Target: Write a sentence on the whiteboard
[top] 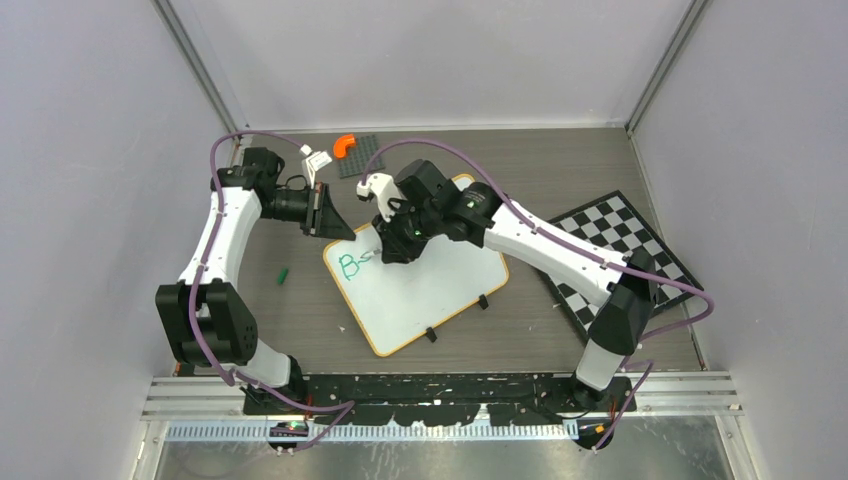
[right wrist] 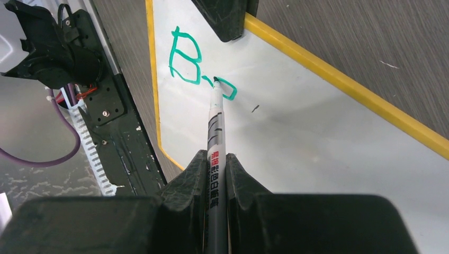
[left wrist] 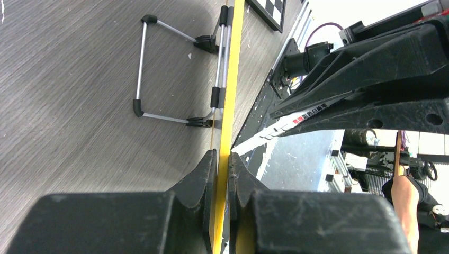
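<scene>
The whiteboard (top: 430,295) is lying at an angle mid-bench (top: 300,310), between the two arms, with the checkerboard (top: 620,250) to its right. The left end effector (left wrist: 222,159) is pinching the board's yellow rim at the far-left corner, its fingers pressing on both faces. The right end effector (right wrist: 216,161) is clamping a marker (right wrist: 215,119), whose tip is touching the board just past a green "B" and a partial stroke — all that is showing of the sentence (top: 349,265), near the left edge. A small green piece (top: 284,273) is sitting on the bench left of the board.
</scene>
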